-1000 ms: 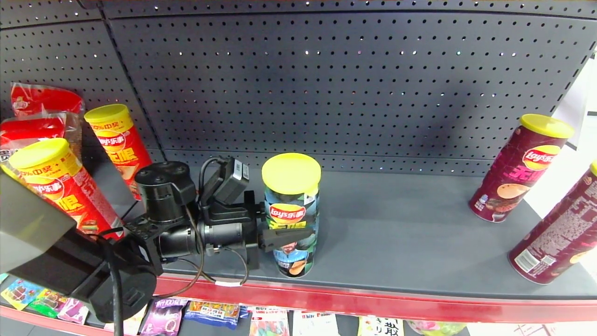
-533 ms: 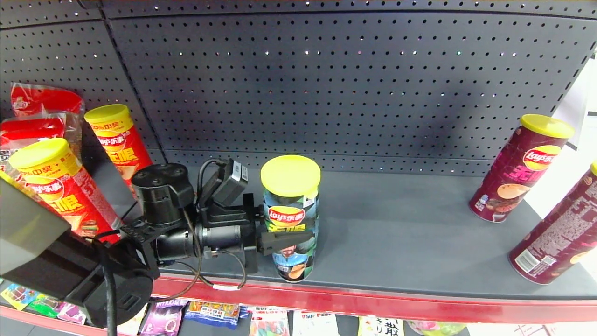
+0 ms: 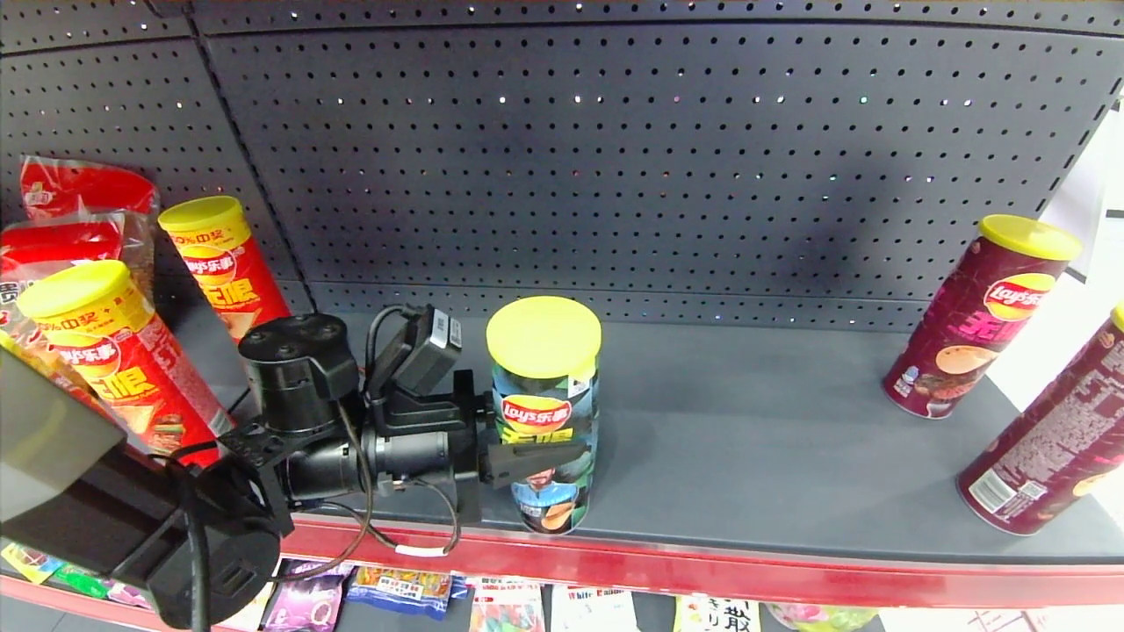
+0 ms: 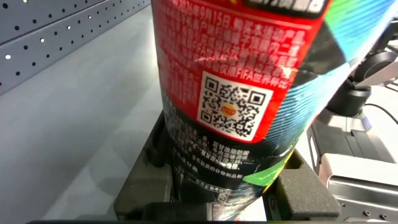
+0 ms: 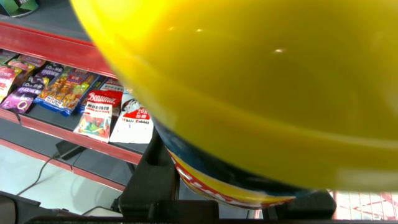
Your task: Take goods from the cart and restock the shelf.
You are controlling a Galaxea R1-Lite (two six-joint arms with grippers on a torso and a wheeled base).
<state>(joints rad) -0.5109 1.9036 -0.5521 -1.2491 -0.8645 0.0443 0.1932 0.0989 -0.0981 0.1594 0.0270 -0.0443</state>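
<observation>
your left gripper [image 3: 543, 441] jaws clamped on the blue chip can [image 3: 545, 405], can upright at the shelf [image 3: 755, 448] front edge, between red cans [image 3: 105, 351] and maroon cans [image 3: 982, 320], your right gripper [image 5: 224, 200] jaws holding a second can [image 5: 249, 93], yellow lid

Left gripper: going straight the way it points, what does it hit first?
Left gripper, shut on the blue can, points along the shelf toward the robot's right. Bare shelf ahead, then probably the front maroon can; depth unclear, may pass behind.
</observation>
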